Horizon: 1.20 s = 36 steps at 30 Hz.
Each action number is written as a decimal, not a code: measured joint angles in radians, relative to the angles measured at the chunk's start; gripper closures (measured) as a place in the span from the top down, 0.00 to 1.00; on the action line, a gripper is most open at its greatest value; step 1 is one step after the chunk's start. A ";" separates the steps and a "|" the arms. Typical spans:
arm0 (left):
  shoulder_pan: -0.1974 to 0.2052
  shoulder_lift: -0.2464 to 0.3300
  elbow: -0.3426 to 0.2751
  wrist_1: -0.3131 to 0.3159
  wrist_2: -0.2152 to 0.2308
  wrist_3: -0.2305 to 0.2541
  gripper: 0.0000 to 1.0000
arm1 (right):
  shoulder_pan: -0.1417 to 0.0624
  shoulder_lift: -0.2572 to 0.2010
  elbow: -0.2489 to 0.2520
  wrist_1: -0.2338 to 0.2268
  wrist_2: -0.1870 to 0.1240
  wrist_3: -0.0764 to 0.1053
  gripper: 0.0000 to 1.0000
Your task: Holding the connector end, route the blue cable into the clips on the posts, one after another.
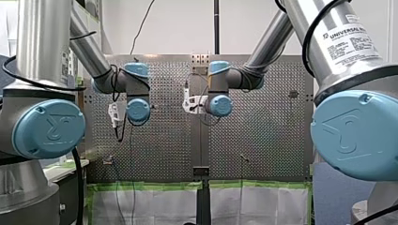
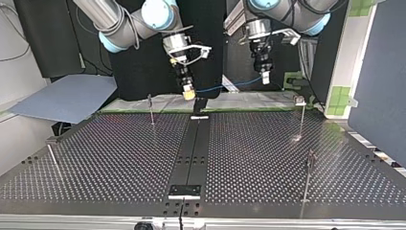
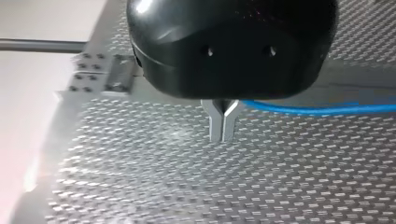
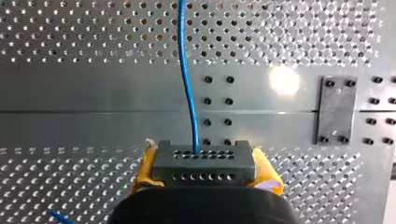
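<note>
1. My right gripper is clamped on the grey connector. Its yellow pads press on the connector's two short ends, and the block fills the gap between them.
2. The blue cable leaves the connector's far face, from one of its row of holes. It runs straight ahead of the gripper over the perforated table.
3. My left gripper has its metal fingers pressed together, tip to tip. The cable meets them near their root and runs out to one side only, so it appears to be pinched there.
4. In the top view the cable hangs in a shallow sag between the two grippers, above the table's far edge, with my right gripper at its lower end.
5. That span lies between two thin posts at the far edge, the left post and the right post. It is apart from both.
6. Both grippers are held above the table, clear of its surface.
</note>
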 joint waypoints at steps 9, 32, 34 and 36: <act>0.039 0.077 0.077 -0.042 0.000 -0.025 0.00 | 0.014 -0.001 -0.091 0.092 0.000 -0.016 0.00; 0.091 0.114 0.113 -0.124 0.022 -0.010 0.00 | 0.074 -0.012 -0.224 0.205 -0.033 0.000 0.00; 0.095 0.115 0.123 -0.139 0.022 -0.004 0.00 | 0.084 -0.017 -0.241 0.214 -0.032 0.006 0.00; 0.099 0.117 0.139 -0.160 0.020 -0.003 0.00 | 0.090 -0.019 -0.255 0.223 -0.031 0.010 0.00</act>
